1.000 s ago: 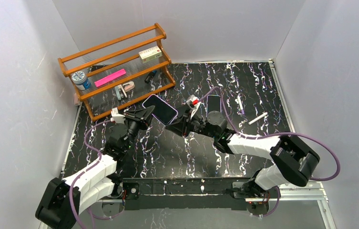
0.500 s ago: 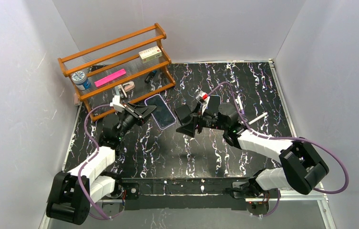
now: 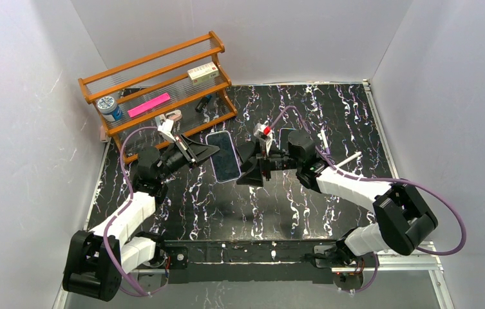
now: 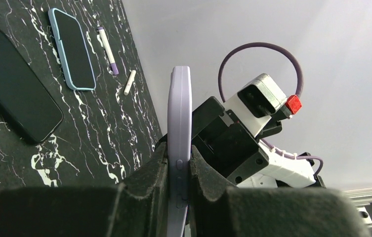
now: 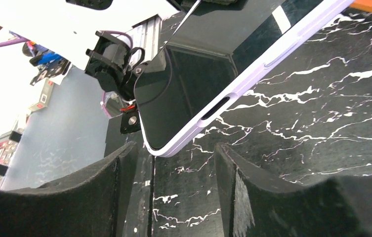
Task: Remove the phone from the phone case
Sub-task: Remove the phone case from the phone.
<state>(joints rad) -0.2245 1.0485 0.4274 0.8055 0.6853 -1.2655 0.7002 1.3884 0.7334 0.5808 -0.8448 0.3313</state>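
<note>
A phone in a lilac case (image 3: 223, 156) is held off the table, screen up. My left gripper (image 3: 209, 152) is shut on its left long edge. In the left wrist view the case (image 4: 179, 123) stands edge-on between the two pads, its side buttons showing. My right gripper (image 3: 243, 170) is open just right of the phone's near end. In the right wrist view the case's lower corner (image 5: 174, 133) hangs just above the gap between my open fingers (image 5: 102, 192), touching neither. The dark screen (image 5: 198, 74) still sits inside the lilac rim.
A bare black phone (image 4: 16, 91), a phone in a blue case (image 4: 72, 49), a purple-tipped pen (image 3: 324, 140) and a white stick (image 3: 349, 159) lie on the marble table behind the right arm. A wooden rack (image 3: 156, 90) with small items stands at the back left.
The left gripper has carried the cased phone to the right and turned it lengthwise. The right gripper drew back from it, then came close again at its near end, jaws open.
</note>
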